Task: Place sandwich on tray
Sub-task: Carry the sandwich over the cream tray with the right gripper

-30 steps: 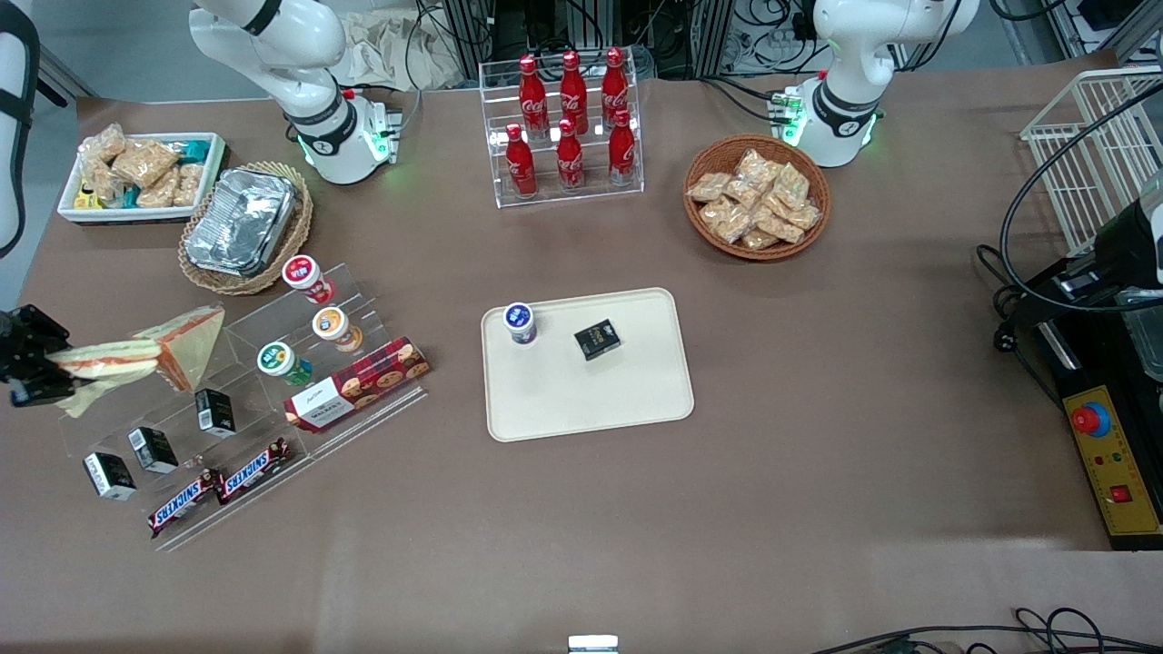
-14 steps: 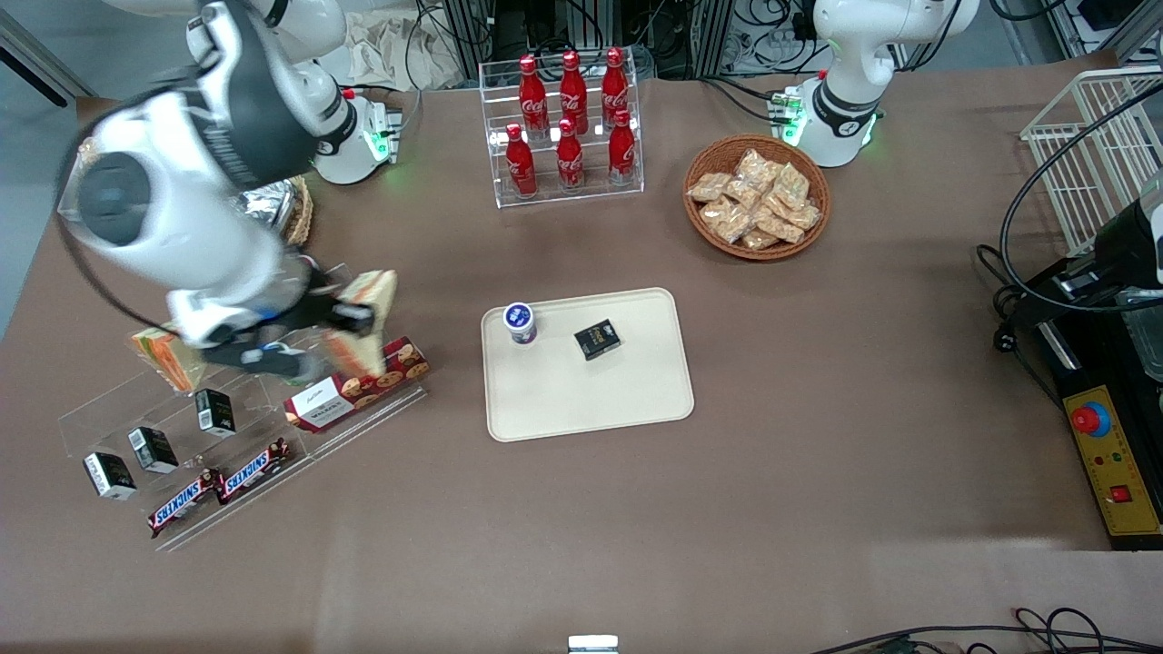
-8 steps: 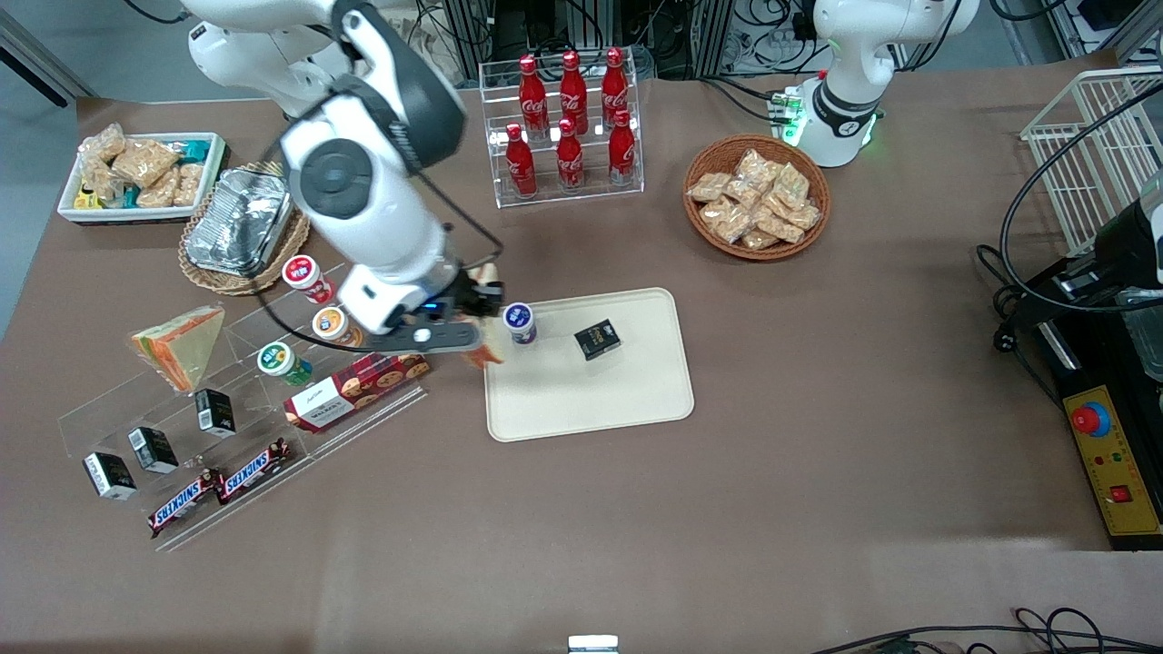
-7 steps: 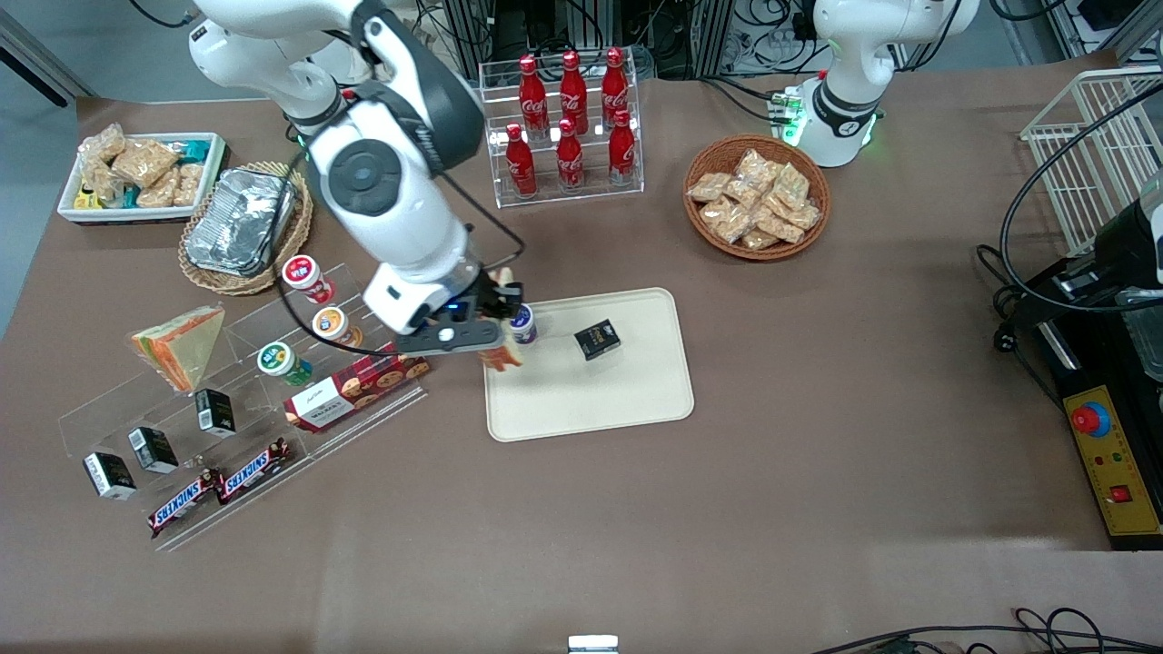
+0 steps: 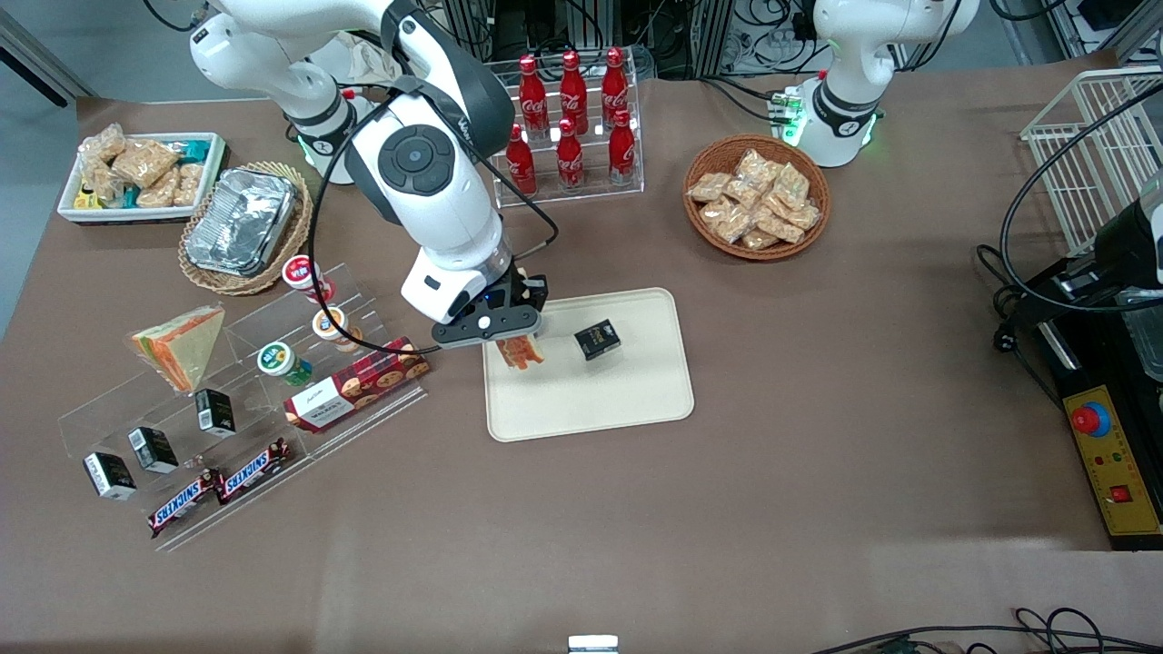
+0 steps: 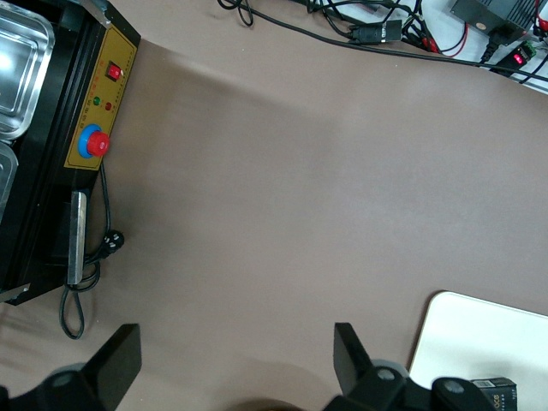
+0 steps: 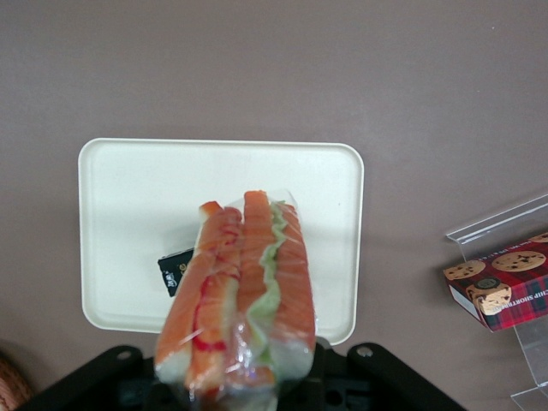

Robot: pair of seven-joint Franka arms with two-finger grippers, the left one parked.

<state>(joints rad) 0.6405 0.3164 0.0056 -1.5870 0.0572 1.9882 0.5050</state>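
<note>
My right gripper (image 5: 511, 334) is shut on the clear-wrapped sandwich (image 5: 521, 352), which hangs well above the cream tray (image 5: 627, 400), over the end of the tray toward the working arm. In the right wrist view the sandwich (image 7: 242, 291) shows its orange and green filling edge-on, held in the gripper (image 7: 235, 381) above the tray (image 7: 120, 197). A small black box (image 5: 597, 339) lies on the tray beside the sandwich; the same black box (image 7: 175, 272) peeks out next to the wrap.
An acrylic stand (image 5: 363, 413) toward the working arm's end holds a yellowish triangular sandwich (image 5: 179, 343), capped cups, a red cookie box (image 5: 356, 383), small black boxes and Snickers bars. A cola bottle rack (image 5: 568, 127) and a snack basket (image 5: 757, 197) stand farther from the front camera than the tray.
The arm has carried the sandwich from the acrylic stand across to the tray. The gripper now covers the blue-capped cup that showed on the tray earlier.
</note>
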